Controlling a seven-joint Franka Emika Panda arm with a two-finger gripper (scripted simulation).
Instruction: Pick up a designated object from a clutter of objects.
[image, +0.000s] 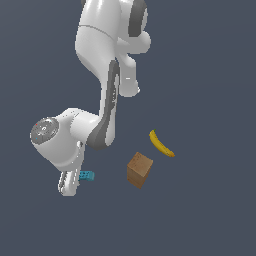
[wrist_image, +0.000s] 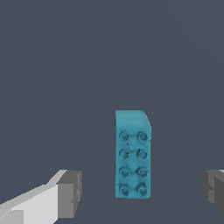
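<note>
The designated object, a small teal studded brick (wrist_image: 133, 154), lies flat on the dark floor between my spread fingers in the wrist view. One grey fingertip (wrist_image: 70, 192) stands on one side of it and the other on the opposite side, neither touching it. My gripper (wrist_image: 142, 192) is open and empty. In the exterior view the teal brick (image: 87, 175) peeks out beside the white hand (image: 70, 181), which hangs over it at the exterior view's left. The fingers themselves are visible there.
A brown box (image: 139, 169) sits to the exterior view's right of the brick. A yellow banana (image: 161, 144) lies beyond it, further right. The white arm (image: 100, 90) rises above the hand.
</note>
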